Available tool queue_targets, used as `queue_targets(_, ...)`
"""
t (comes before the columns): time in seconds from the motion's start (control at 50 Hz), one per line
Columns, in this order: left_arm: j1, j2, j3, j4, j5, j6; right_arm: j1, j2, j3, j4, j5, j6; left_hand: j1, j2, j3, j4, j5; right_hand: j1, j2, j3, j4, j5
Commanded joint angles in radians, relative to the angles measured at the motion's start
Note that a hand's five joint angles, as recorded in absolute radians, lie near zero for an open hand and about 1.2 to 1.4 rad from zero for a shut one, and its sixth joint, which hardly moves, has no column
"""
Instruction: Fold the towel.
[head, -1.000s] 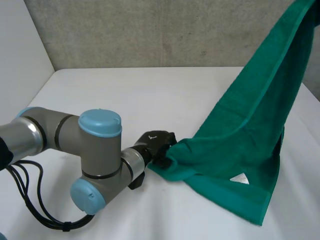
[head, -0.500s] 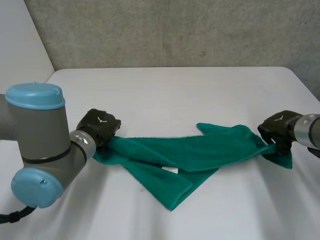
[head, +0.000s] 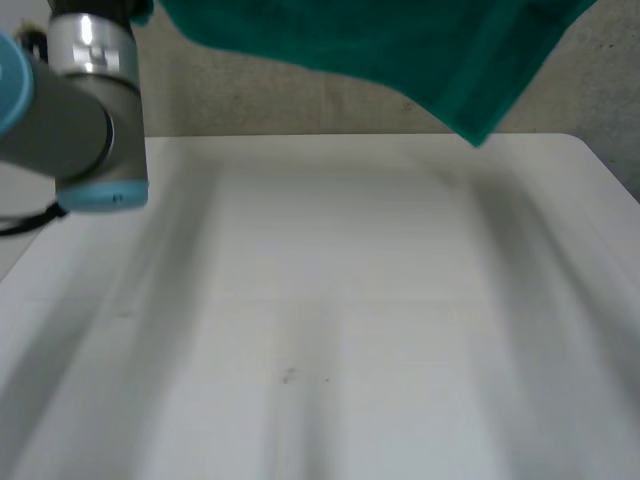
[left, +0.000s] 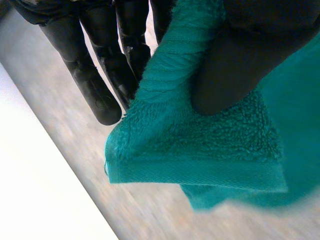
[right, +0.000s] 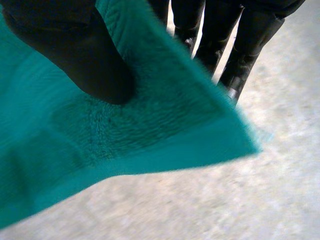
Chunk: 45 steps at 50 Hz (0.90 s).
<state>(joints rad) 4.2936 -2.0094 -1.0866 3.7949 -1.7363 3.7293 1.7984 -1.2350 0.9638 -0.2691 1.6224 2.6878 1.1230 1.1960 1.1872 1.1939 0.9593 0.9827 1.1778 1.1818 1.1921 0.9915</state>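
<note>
The green towel (head: 400, 45) hangs high above the white table (head: 330, 320), its lowest tip dangling at the right. In the left wrist view my left hand (left: 235, 65) pinches one corner of the towel (left: 200, 145) between thumb and fingers (left: 95, 85). In the right wrist view my right hand (right: 75, 50) pinches another corner of the towel (right: 150, 130) the same way, thumb on top, fingers (right: 240, 60) behind the cloth. My left arm (head: 80, 130) rises at the left of the head view.
A grey wall (head: 300, 100) stands behind the table's far edge. A pale wall (head: 25, 150) borders the table at the left.
Both hands have lifted the towel off the table, from lying stretched between them to hanging high above it. The left arm has swung upward.
</note>
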Motion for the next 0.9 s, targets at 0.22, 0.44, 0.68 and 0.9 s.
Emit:
queue_targets(0.22,0.025,-0.147,-0.564,-0.021,0.038,-0.111,-0.007,0.167,0.558,0.091,-0.141,-0.023,-0.187,-0.259,-0.251,-0.257,-0.197,0.414,0.218,0.215,0.204,0.23)
queue_targets(0.44,0.044,-0.036,-0.642,-0.168,0.049,-0.103,-0.011,0.103,0.627,0.093,-0.151,-0.022,-0.686,-0.759,-0.75,-0.757,-0.697,0.414,0.218,0.215,0.204,0.23)
queue_targets(0.68,0.158,0.102,-0.625,-0.429,0.228,-0.144,-0.008,0.088,0.69,0.083,-0.159,-0.011,-0.713,-0.786,-0.777,-0.784,-0.724,0.414,0.218,0.215,0.204,0.23)
queue_targets(0.9,0.239,0.034,-0.517,-0.544,0.311,-0.321,-0.011,0.091,0.693,0.085,-0.173,-0.011,-0.648,-0.721,-0.713,-0.719,-0.659,0.414,0.218,0.215,0.204,0.23)
